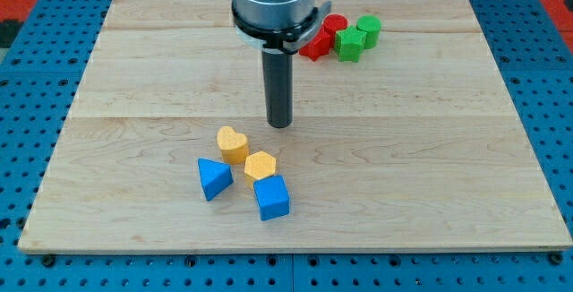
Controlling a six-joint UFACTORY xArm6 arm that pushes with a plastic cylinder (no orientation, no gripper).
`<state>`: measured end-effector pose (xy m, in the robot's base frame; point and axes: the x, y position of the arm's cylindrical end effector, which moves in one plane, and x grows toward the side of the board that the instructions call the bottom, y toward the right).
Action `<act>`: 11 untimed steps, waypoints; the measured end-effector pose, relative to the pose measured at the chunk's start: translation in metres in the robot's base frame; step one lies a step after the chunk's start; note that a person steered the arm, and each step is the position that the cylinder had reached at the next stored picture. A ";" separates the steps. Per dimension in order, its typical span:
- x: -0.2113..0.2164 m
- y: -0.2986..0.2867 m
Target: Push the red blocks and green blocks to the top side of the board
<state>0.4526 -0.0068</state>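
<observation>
Two red blocks sit near the view's top, right of the arm: a red cylinder (334,25) and a red block (315,45) partly hidden behind the arm's collar. Two green blocks touch them on the right: a green block (349,45) and a green cylinder (368,30). My tip (281,124) rests on the wooden board (448,149) near its middle, below and left of that red and green cluster and apart from it. It is just above and right of the yellow heart.
A yellow heart block (233,143), a yellow hexagonal block (260,165), a blue triangular block (213,178) and a blue cube (271,197) cluster in the lower middle. A blue pegboard (36,77) surrounds the board.
</observation>
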 end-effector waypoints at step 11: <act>-0.138 0.124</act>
<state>0.3143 0.1170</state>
